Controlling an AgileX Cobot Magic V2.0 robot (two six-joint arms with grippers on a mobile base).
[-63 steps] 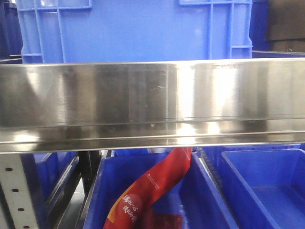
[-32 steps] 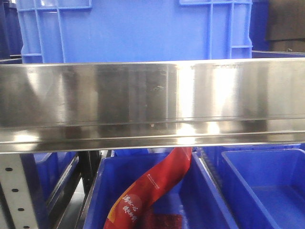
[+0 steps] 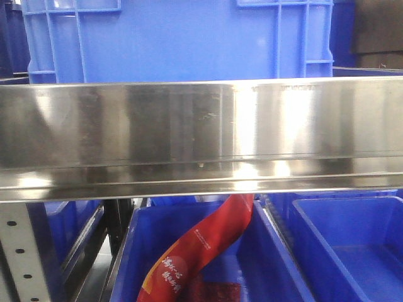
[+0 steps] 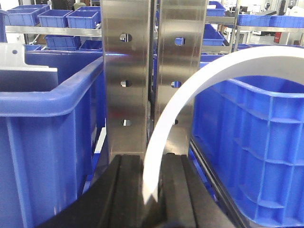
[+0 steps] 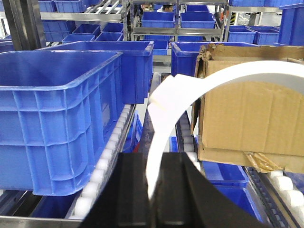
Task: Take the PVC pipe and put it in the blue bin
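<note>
A white PVC pipe (image 4: 190, 90) bends in an arc; one end sits between the black fingers of my left gripper (image 4: 153, 164), which is shut on it. It curves up and off to the right past a blue bin (image 4: 251, 142). In the right wrist view the pipe (image 5: 175, 99) also ends between the fingers of my right gripper (image 5: 156, 159), shut on it, and arcs right over a cardboard box (image 5: 247, 109). A large blue bin (image 5: 57, 109) stands on rollers to its left. Neither gripper nor the pipe shows in the front view.
A steel shelf beam (image 3: 201, 138) fills the front view, with a blue bin (image 3: 176, 38) above and blue bins (image 3: 352, 245) below, one holding a red bag (image 3: 201, 245). Steel uprights (image 4: 128, 71) stand just ahead of the left gripper, with another blue bin (image 4: 47, 123) to its left.
</note>
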